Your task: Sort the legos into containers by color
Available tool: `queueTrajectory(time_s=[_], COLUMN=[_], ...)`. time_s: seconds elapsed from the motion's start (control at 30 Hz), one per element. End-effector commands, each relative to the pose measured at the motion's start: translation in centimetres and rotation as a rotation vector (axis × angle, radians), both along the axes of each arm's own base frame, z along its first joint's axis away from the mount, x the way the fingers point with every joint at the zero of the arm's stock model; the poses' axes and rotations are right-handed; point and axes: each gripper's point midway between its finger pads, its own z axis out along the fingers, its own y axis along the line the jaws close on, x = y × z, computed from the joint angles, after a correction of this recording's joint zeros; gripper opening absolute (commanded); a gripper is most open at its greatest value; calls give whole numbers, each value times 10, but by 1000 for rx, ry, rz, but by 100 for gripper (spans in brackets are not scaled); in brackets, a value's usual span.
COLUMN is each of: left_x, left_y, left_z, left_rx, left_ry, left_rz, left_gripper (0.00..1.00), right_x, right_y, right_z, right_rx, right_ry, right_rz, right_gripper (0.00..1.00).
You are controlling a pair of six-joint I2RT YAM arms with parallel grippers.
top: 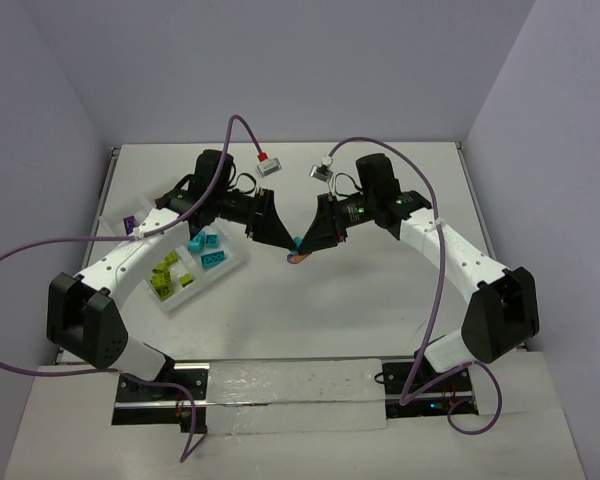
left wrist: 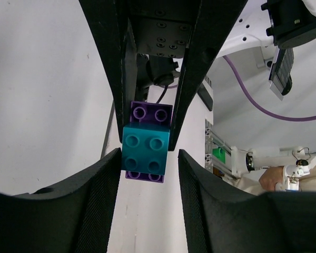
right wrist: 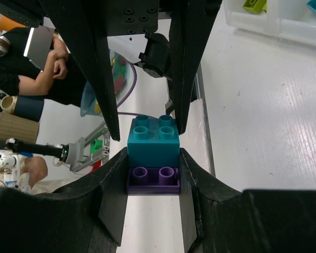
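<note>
right end effector (right wrist: 151,161) is clamping the lego cluster (right wrist: 153,138) by its purple brick (right wrist: 152,180); left end effector (left wrist: 148,154), unclenched, is straddling the turquoise brick (left wrist: 145,141) head-on, not gripping.

Robotics lab, by the look: left arm (top: 130,262) and right arm (top: 458,252) bolted to a white bench (top: 360,300), plain walls (top: 280,60) around, people (right wrist: 31,79) seated nearby.

A fixed overhead camera looks down from behind the near edge across the whole table (top: 380,290). Wrist cameras peer close along the left gripper (left wrist: 149,153) and right gripper (right wrist: 152,153), facing each other. All three views share the turquoise-and-purple lego cluster (top: 298,246).
</note>
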Motion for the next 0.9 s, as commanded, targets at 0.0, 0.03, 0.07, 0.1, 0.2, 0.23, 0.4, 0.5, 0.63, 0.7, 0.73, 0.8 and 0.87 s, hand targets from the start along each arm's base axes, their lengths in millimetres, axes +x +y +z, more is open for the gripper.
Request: queueTrajectory(time_s=[0.0, 0.03, 0.07, 0.1, 0.2, 0.23, 0.4, 0.5, 0.63, 0.7, 0.73, 0.8, 0.87], left_x=[-5, -6, -6, -7, -9, -9, -11, -11, -8, -5, -5, -4, -2], left_y=[-3, -3, -3, -3, -2, -2, -2, -2, -2, -3, -3, -3, -3], left_z=[15, 15, 15, 16, 16, 16, 18, 18, 16, 13, 12, 12, 11], left_rx=[-67, -70, -71, -74, -79, -79, -85, -82, -69, -59, -56, -50, -46], left_ry=[-47, -46, -43, -43, -40, -40, -41, -46, -48, -47, -46, -47, -50], left_rz=[-44, -45, -46, -48, -55, -55, -60, -62, -45, -32, -31, -26, -20], left_gripper=[52, 50, 49, 48, 45, 43, 22, 1, 0, 0, 0, 0, 0], right_x=[-1, -1, -1, 0, -1, 0, 1, 1, 5, 7, 7, 9, 10], right_y=[4, 4, 4, 5, 4, 4, 4, 4, 5, 5, 5, 5, 5], right_z=[16, 17, 16, 16, 16, 15, 13, 13, 9, 7, 6, 5, 5], right_rx=[31, 31, 30, 29, 29, 28, 21, 18, 8, 0, 0, -4, -4], right_ry=[-52, -53, -52, -52, -55, -56, -55, -56, -49, -46, -44, -40, -38], right_rz=[27, 27, 26, 25, 23, 22, 15, 10, -2, -12, -14, -19, -23], right_gripper=[0, 0, 0, 0, 0, 0, 0, 0, 5, 18, 20, 26, 38])
